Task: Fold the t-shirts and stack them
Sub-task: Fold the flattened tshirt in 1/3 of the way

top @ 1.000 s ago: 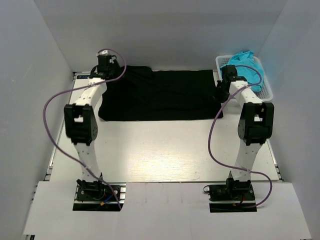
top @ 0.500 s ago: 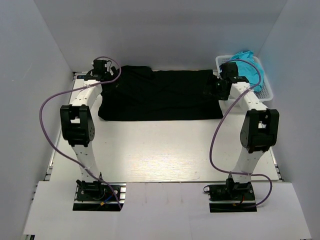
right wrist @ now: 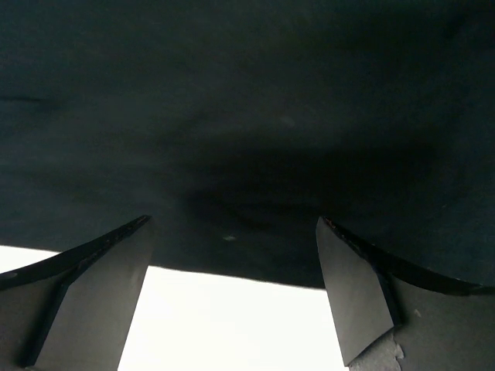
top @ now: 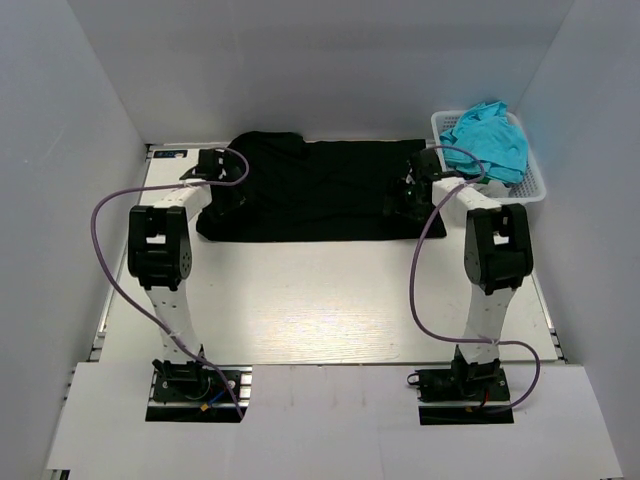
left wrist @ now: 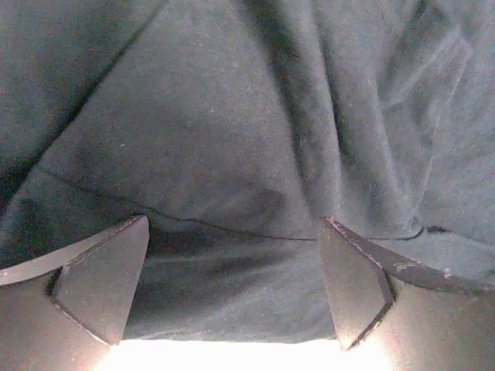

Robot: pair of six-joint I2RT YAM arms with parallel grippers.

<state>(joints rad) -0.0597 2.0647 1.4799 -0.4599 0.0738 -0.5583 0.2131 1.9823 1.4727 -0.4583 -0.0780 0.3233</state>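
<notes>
At the far side of the table (top: pixel 320 310), the black t-shirt (top: pixel 320 190) lies flat with its long axis left to right, the left hand (left wrist: pixel 232 286), fingers parted, over its left end and the right hand (right wrist: pixel 232 290), likewise parted, over its right, both at its near hem.

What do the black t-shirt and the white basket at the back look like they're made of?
Black t-shirt: soft matte knit, likely cotton; it creases and shows a stitched hem. White basket: probably rigid plastic, with slotted walls.
</notes>
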